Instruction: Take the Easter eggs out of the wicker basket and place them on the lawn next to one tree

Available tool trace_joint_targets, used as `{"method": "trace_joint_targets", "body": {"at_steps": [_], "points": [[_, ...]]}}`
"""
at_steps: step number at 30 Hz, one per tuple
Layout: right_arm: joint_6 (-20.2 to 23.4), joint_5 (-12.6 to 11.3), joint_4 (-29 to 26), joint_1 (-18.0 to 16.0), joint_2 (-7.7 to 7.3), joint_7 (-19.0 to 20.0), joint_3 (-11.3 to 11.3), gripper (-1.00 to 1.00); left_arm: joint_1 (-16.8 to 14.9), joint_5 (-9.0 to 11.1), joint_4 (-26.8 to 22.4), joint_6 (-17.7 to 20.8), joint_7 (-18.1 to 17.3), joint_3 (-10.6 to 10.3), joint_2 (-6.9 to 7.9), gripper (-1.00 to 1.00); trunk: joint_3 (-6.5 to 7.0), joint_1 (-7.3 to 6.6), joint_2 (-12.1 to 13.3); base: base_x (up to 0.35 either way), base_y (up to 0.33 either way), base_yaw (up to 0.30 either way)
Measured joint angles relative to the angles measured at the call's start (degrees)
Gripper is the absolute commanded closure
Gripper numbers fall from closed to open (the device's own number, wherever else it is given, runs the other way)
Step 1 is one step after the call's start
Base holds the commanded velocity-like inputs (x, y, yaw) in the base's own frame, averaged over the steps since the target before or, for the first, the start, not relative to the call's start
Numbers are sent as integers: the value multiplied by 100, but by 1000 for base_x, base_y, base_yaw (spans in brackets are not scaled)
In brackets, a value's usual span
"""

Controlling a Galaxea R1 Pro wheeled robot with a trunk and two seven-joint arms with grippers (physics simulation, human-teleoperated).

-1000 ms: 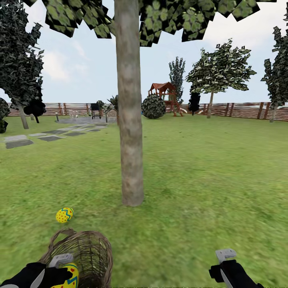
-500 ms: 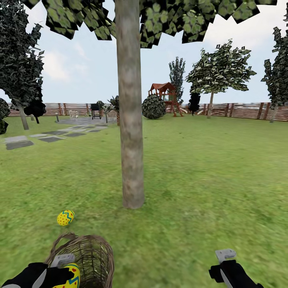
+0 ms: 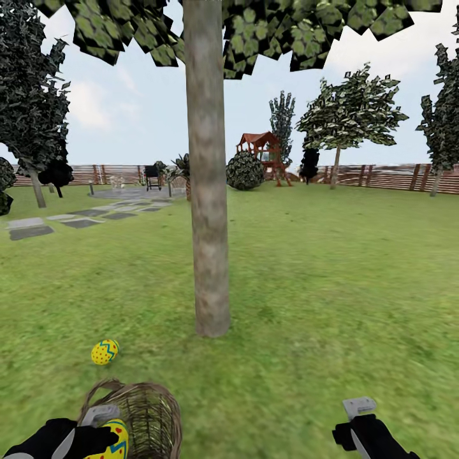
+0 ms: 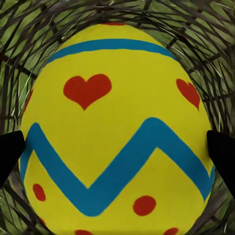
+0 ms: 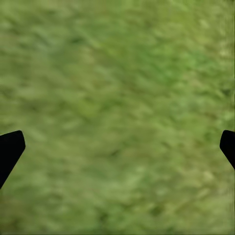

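Nearest, the left gripper (image 4: 117, 147) clamps an Easter egg (image 4: 117, 132) over the wicker basket (image 3: 150, 414), hiding its inside. The right gripper (image 5: 117, 147) hangs wide open over lawn (image 3: 331, 280). Farther, another egg (image 3: 104, 351) lies left of the tree (image 3: 207, 191).

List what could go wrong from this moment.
1. The left gripper has its fingertips on either side of an egg over the wicker basket; a loose grip could drop it back in.
2. Setting it down, the arm could nudge the egg on the lawn away from the tree.
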Motion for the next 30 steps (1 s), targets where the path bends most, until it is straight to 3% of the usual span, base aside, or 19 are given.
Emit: {"method": "trace_joint_targets", "body": {"at_steps": [30], "points": [[-26,-4,-3,0,6,0,158,-100,0,8,0,-30,-7,0,-14,100,539,-659,1203,0,0,37]]}}
